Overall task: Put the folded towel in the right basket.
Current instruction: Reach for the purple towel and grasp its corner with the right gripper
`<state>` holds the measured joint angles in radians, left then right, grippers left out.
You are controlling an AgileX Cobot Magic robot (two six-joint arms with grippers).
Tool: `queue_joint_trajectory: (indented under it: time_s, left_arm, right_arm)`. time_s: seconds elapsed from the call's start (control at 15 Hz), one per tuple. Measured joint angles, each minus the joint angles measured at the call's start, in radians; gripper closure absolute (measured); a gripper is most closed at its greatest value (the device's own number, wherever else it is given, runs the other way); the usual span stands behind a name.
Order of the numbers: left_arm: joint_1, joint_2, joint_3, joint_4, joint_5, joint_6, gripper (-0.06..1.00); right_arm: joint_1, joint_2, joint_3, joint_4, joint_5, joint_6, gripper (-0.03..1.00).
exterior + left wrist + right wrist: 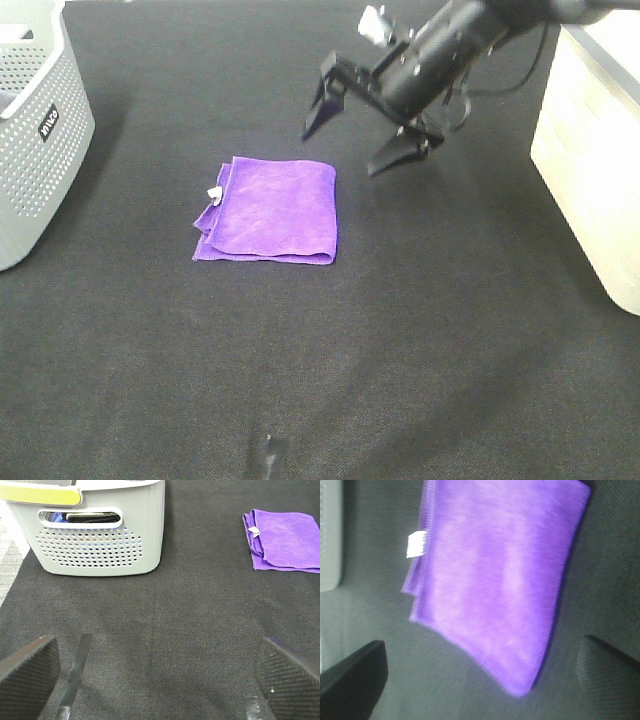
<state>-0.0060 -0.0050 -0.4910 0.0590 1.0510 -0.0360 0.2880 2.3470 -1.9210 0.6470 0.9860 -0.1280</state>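
Observation:
The folded purple towel (270,210) lies flat on the dark table with a small white tag (214,193) on its left edge. It also shows in the left wrist view (285,540) and the right wrist view (500,580). My right gripper (343,150) is open and empty, hovering just behind and to the right of the towel; in the right wrist view (480,680) its jaws stand wide apart. The right basket (590,150) is cream-white at the right edge. My left gripper (157,680) is open and empty, low over the front of the table.
A grey perforated basket (30,130) stands at the far left; the left wrist view (100,535) shows dark items inside it. The table (450,330) is covered in dark cloth.

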Motion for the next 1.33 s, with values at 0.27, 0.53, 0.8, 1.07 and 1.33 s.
queue_joint_trajectory:
  time_s: [0.27,0.53,0.8,1.07,1.33]
  left_arm:
    - [0.000,0.000,0.000,0.000,0.000,0.000,-0.04]
    - [0.000,0.000,0.000,0.000,0.000,0.000,-0.04]
    - [0.000,0.000,0.000,0.000,0.000,0.000,-0.04]
    - [0.000,0.000,0.000,0.000,0.000,0.000,-0.04]
    - [0.000,0.000,0.000,0.000,0.000,0.000,-0.04]
  right_arm:
    - [0.000,0.091,0.000,-0.011,-0.126,-0.001,-0.01]
    - [0.000,0.128,-0.009,-0.008,-0.153,0.000,0.01]
    - [0.001,0.143,-0.015,0.028,-0.157,0.000,0.03]
    - [0.101,0.183,-0.036,0.078,-0.238,0.000,0.05]
    - [0.157,0.221,-0.066,0.103,-0.272,-0.003,0.17]
